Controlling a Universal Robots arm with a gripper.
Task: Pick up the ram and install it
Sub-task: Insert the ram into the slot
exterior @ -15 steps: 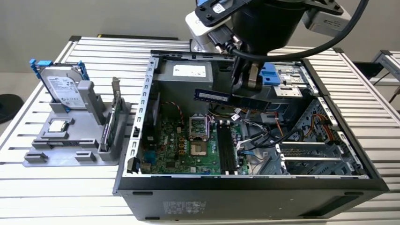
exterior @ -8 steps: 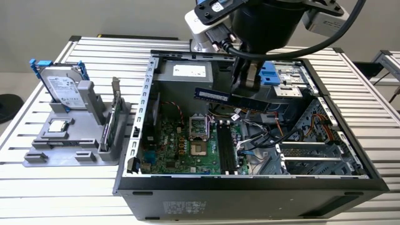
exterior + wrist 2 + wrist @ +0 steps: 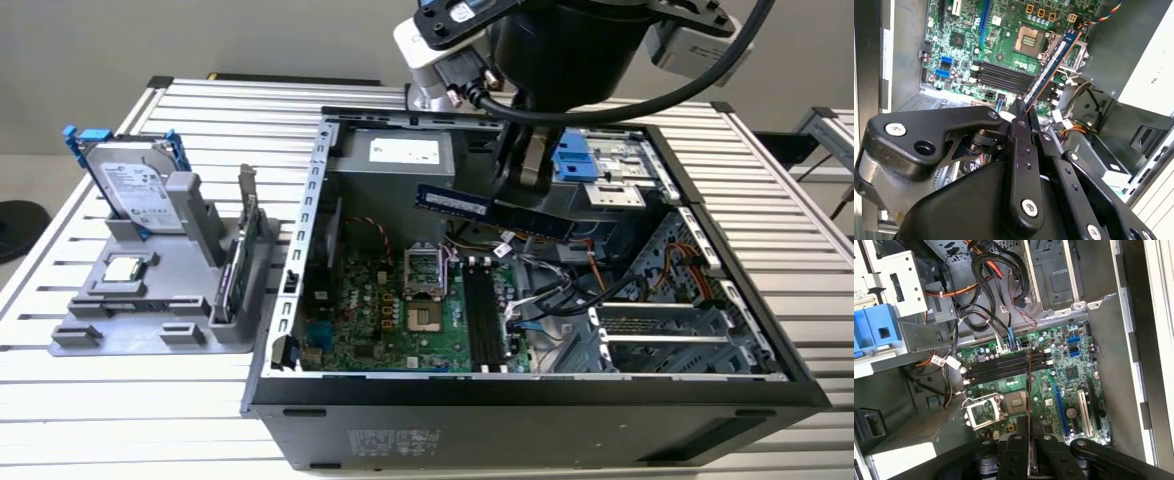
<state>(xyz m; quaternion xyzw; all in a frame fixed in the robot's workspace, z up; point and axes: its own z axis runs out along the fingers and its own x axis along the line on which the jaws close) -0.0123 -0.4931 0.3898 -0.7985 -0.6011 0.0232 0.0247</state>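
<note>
The ram (image 3: 491,208) is a long dark blue stick, held level above the open computer case (image 3: 534,400), over its upper middle. My gripper (image 3: 523,200) is shut on it, gripping near its middle, so the stick juts out toward the exterior view's left and right. In the second wrist view the ram (image 3: 1051,62) reaches out from the black fingers (image 3: 1021,125) over the green motherboard (image 3: 964,45). In the first wrist view the ram (image 3: 1029,390) is seen edge-on, crossing above the black memory slots (image 3: 999,367). These slots (image 3: 483,320) lie below the stick, apart from it.
Bundled cables (image 3: 574,290) and a blue drive cage (image 3: 581,160) crowd the case on the exterior view's right. The CPU socket (image 3: 424,275) sits beside the slots. A grey stand (image 3: 134,320) at the exterior view's left holds a hard drive (image 3: 134,190) and a greenish card (image 3: 238,265).
</note>
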